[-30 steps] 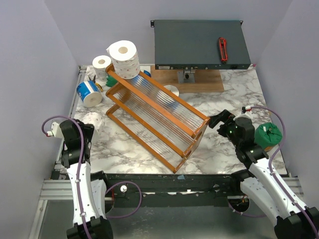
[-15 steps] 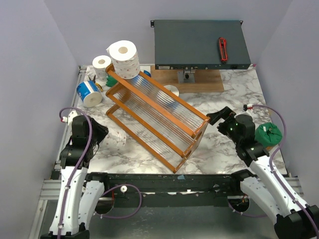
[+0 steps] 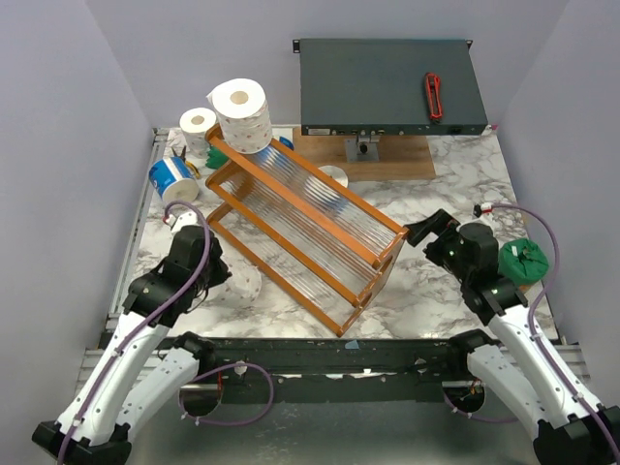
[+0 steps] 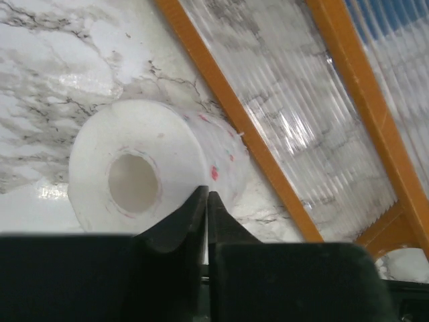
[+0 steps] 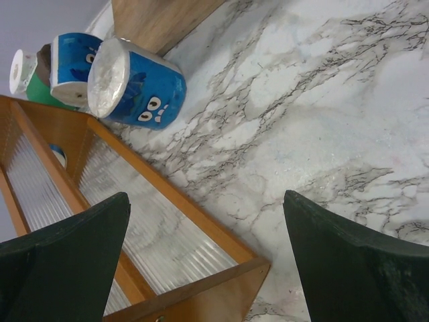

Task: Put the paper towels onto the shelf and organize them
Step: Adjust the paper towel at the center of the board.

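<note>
**Top, left-wrist and right-wrist views; all places are given relative to the shelf.** The shelf [image 3: 320,218] (orange-brown frame, clear ribbed tiers) lies diagonally on the marble table [image 3: 455,174], one end toward the far left corner and the other toward the near middle. A large white roll [image 3: 240,111] stands upright on its far-left end, and a smaller white roll [image 3: 198,123] stands just beyond that end. A lone blue-wrapped roll [image 3: 172,181] lies on its side just left of the same end. A bare white roll [image 3: 244,283] [image 4: 141,174] lies on its side on the table, close against the shelf's near-left long rail, and whether it touches the rail cannot be told. Its hollow core faces the left gripper [image 3: 221,274] [image 4: 206,198]. That gripper's fingers are drawn together with only a thin slit between them and nothing visible in it; whether their tips touch the roll cannot be told. The right gripper [image 3: 426,231] [image 5: 206,201] hovers just beside the shelf's near-right end, fingers spread wide and grasping nothing. Its wrist view shows a pair of blue-wrapped rolls [image 5: 144,87] on the shelf's far side, the nearer one standing upright. A green-wrapped roll [image 5: 30,87] lies beside them, and a wooden board [image 5: 161,17] is near them.
</note>
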`<state>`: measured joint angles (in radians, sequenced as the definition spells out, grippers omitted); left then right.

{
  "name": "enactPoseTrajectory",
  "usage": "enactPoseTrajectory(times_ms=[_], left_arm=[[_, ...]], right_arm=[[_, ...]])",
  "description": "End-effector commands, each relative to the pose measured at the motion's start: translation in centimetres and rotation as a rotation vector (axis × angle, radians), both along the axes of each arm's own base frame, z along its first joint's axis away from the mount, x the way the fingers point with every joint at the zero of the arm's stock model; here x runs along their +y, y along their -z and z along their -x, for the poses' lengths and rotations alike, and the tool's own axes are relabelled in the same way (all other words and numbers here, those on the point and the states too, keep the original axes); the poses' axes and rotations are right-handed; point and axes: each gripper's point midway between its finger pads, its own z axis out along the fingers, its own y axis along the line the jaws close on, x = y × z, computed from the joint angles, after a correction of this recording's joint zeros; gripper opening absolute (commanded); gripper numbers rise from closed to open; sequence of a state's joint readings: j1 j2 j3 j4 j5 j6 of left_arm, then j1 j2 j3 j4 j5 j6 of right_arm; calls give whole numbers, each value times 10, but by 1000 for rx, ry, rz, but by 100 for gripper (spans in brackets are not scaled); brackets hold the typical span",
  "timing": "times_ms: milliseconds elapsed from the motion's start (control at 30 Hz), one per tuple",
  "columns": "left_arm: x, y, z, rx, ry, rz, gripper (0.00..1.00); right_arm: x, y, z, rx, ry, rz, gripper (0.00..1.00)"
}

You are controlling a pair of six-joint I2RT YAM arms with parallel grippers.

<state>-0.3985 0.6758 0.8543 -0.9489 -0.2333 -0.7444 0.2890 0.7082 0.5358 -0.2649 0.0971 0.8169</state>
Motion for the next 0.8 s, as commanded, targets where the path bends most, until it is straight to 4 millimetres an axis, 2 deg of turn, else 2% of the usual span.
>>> enactPoseTrajectory(times_ms=[0,200,267,467,567,633,667,700,767], left_arm=[[-2,29,6,57,19,-42,0],[-12,32,4,86,36,-41,2],[-13,28,4,72,38,-28,12],[-20,-6,4,-45,75,47,38],[-21,-17,6,-64,90,55,47],[-23,-18,7,-58,112,51,50],[-25,-16,8,-53,127,50,59],[-27,-13,9,-43,144,50,62],[-36,-7,10,-36,192,61,63]], right_arm=[[-7,14,15,33,0,44,100],[-11,13,22,27,5,53,100],[-12,11,23,23,6,57,100],[-11,8,26,6,-7,54,100],[-11,8,26,3,-10,55,100],[-11,8,26,0,-12,57,100],[-11,7,25,-4,-14,58,100],[-11,7,25,-6,-14,60,100],[-12,8,24,-8,-7,61,100]])
